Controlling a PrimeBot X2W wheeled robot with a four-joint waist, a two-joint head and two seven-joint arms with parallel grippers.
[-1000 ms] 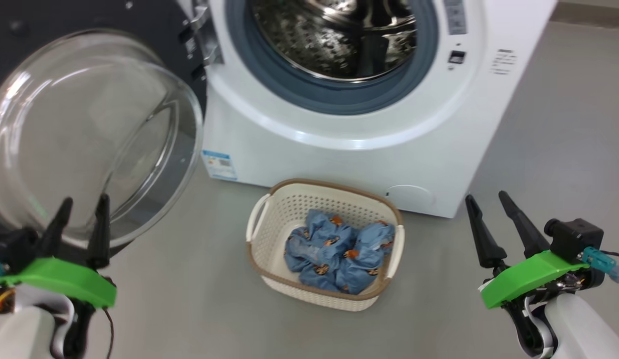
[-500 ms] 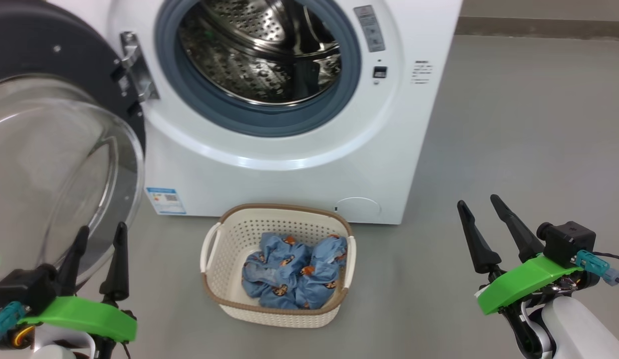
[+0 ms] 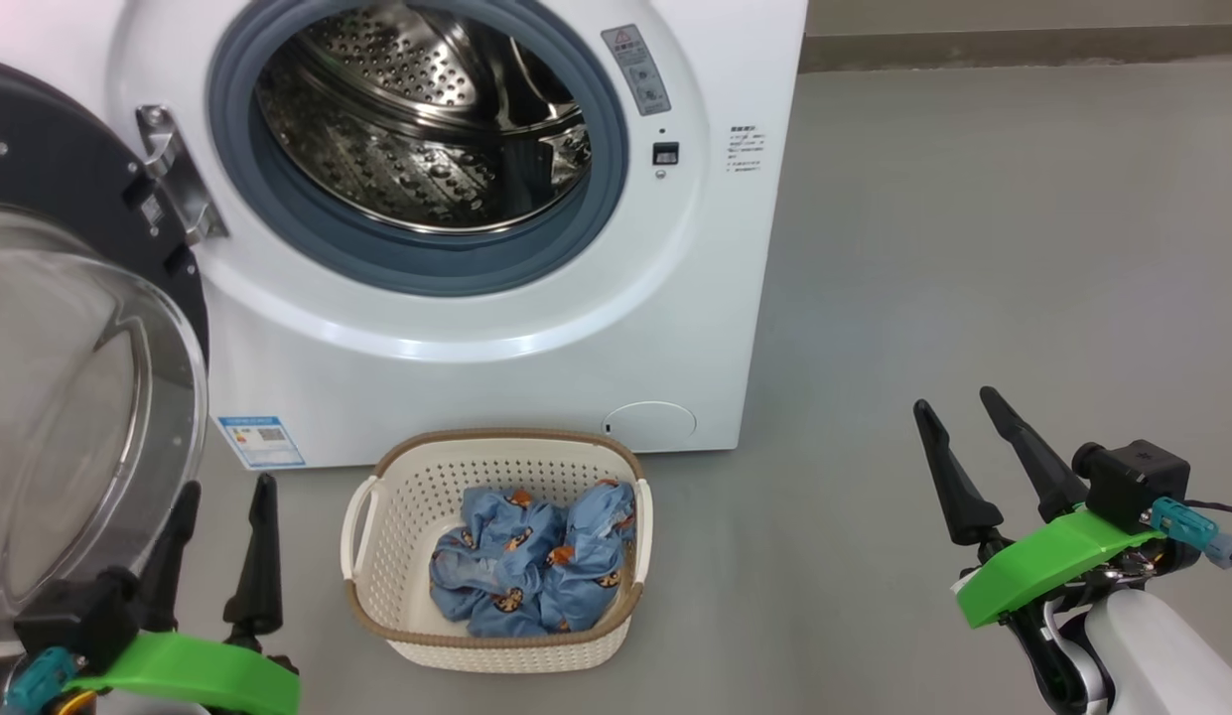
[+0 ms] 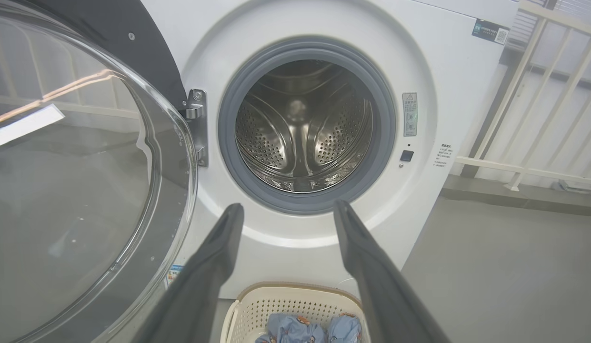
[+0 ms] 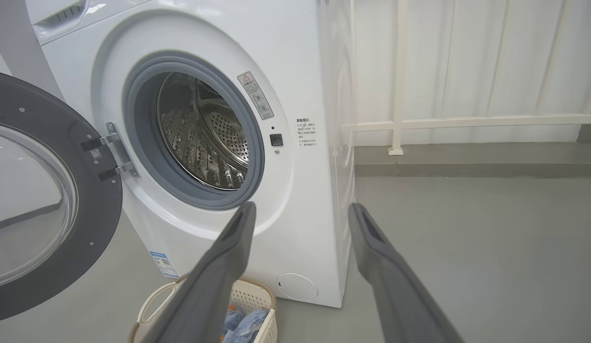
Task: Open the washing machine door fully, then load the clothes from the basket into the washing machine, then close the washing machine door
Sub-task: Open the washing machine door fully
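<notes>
Its black-rimmed washing machine door (image 3: 40, 169) hangs wide open at left, the glass bowl bulging out and the steel drum (image 3: 417, 129) bare. Blue printed clothes (image 3: 526, 566) lie bunched in the cream basket (image 3: 372, 516) on the floor (image 3: 973, 248), just before the washing machine (image 3: 477, 377). The left gripper (image 3: 228, 484) and right gripper (image 3: 955, 399) hover, jaws spread wide and empty. Since a second ago the head camera has swung, while the clothes lie unmoved.

The washing machine (image 3: 477, 377) has a smooth, glossy white shell, with a matt grey rubber gasket (image 3: 377, 266) around a shiny perforated steel drum (image 3: 417, 149). The washing machine door (image 3: 40, 159) pairs a dark, plastic-looking rim with a clear, reflective glass bowl (image 3: 79, 417) and a bright metal hinge (image 3: 179, 189). The basket (image 3: 407, 650) is cream perforated plastic with a brown woven-look rim. The clothes (image 3: 526, 566) are soft, crumpled blue cloth. The floor (image 3: 973, 248) is smooth matt grey. The left gripper (image 3: 228, 484) and right gripper (image 3: 954, 399) have matt dark fingers on smooth green plastic mounts.
</notes>
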